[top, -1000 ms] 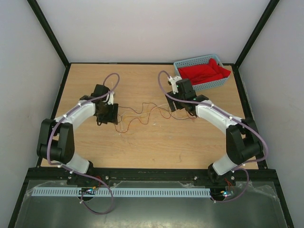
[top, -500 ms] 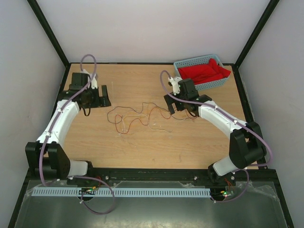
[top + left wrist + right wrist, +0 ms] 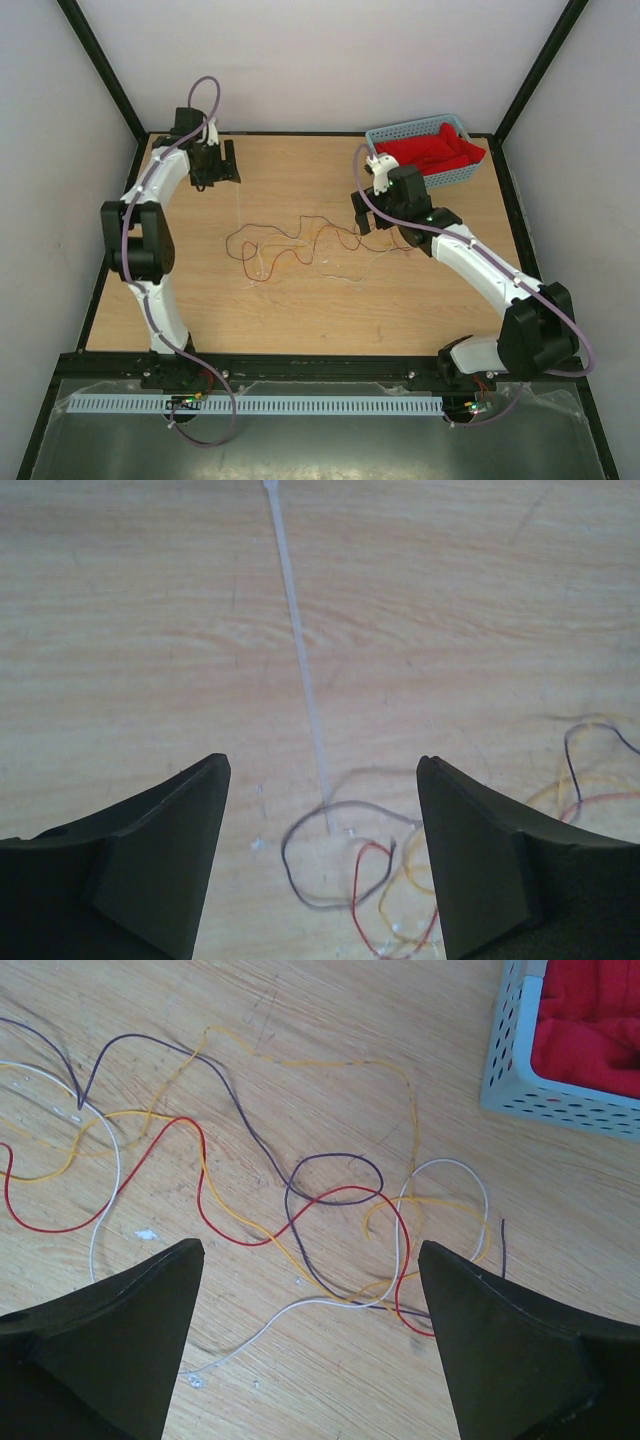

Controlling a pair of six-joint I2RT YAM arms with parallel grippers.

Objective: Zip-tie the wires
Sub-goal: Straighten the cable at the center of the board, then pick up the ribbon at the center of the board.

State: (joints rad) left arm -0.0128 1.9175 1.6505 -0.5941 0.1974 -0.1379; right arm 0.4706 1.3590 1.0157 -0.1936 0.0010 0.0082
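there, left arm [image 3: 158, 178] stretched far back, right arm [image 3: 470, 256] over wires [image 3: 300, 240]

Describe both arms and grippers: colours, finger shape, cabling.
The left arm and right arm match: white links, black joints and bases. A thin purple cable runs along each. The left gripper and right gripper each have two dark, matte, wedge-shaped fingers. No markings visible.

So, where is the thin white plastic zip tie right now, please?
In the left wrist view the zip tie lies flat on the wooden table, left half, one end at the thin coloured wires, before the left gripper.
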